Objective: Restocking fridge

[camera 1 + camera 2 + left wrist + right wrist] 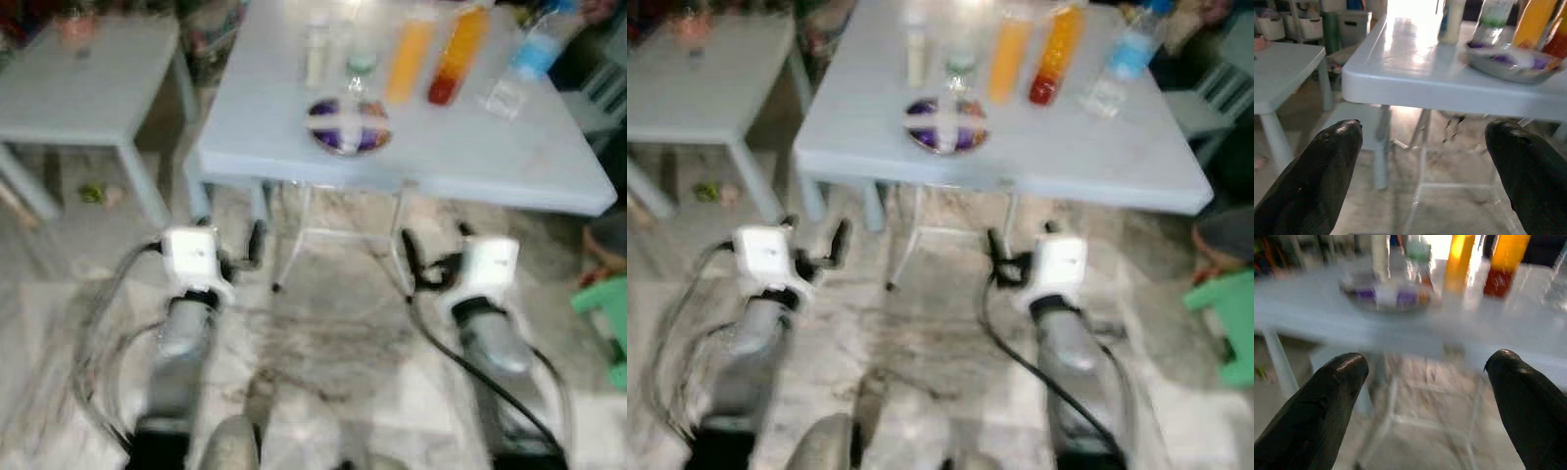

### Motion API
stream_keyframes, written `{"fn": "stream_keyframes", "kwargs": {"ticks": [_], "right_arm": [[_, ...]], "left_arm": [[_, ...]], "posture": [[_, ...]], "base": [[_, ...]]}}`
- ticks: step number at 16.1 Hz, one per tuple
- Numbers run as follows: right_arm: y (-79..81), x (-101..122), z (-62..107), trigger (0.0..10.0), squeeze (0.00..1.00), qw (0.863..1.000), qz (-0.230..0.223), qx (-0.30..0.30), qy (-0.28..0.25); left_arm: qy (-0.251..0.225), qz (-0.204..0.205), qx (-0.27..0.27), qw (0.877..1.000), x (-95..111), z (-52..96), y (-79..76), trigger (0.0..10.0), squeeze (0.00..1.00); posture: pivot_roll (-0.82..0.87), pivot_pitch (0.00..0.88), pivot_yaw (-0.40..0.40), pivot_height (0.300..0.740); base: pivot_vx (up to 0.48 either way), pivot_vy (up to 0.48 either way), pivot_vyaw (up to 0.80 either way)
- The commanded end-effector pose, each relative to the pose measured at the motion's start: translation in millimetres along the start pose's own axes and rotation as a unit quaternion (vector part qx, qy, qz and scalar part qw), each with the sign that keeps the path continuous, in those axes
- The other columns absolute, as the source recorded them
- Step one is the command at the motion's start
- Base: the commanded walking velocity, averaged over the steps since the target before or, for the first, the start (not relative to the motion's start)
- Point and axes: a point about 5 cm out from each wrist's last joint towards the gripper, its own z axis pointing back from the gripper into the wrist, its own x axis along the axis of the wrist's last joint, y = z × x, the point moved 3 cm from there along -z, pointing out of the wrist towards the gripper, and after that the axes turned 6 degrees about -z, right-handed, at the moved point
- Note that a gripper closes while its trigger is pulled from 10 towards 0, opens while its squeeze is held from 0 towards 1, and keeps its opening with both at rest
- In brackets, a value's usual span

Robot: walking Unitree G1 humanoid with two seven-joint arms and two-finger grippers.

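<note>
The white surface [470,157] stood ahead of the robot, carrying the things to be restocked near its front and middle: two tall orange bottles [409,61], one of them red at the base [458,54], a clear water bottle with a blue label [524,61], a pale slim bottle [316,49], a small green-capped bottle [360,70] and a purple dish [350,125] closest to the front edge. A smaller table [88,78] sat to the left. The left gripper [1422,142] and right gripper [1425,372] hung in front of the edge, fingers spread wide and empty. Reaching in too low, a finger might catch the overhanging rim; a long reach past the dish could topple the crowded upright bottles. No label could be read through the blur.
</note>
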Motion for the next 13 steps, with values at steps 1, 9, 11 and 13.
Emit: {"fn": "stream_keyframes", "kwargs": {"ticks": [1,9,11,13], "right_arm": [[-10.7,-2.3,5.8,10.0,0.00,1.000,0.010,-0.014,0.007],[3.2,1.2,3.4,10.0,0.00,1.000,0.019,0.025,-0.005],[4.7,0.6,2.6,10.0,0.00,1.000,0.016,0.023,-0.004],[3.1,0.0,2.2,10.0,0.00,1.000,0.016,0.016,-0.004]], "left_arm": [[-0.007,0.007,-0.009,1.000,3.6,-1.8,-9.1,10.0,0.00],[-0.008,0.006,-0.003,1.000,4.9,-6.1,-9.0,10.0,0.00],[-0.009,0.007,-0.003,1.000,5.4,-7.5,-9.9,10.0,0.00],[-0.009,0.008,-0.006,1.000,5.6,-7.0,-11.1,10.0,0.00]], "posture": [[0.02,0.087,-0.048,0.740],[0.02,0.097,-0.047,0.740],[0.02,0.097,-0.047,0.740],[0.02,0.099,-0.046,0.740]], "base": [[0.277,0.000,0.64],[0.068,0.000,0.30],[0.000,0.000,0.66],[0.255,0.000,0.62]]}}
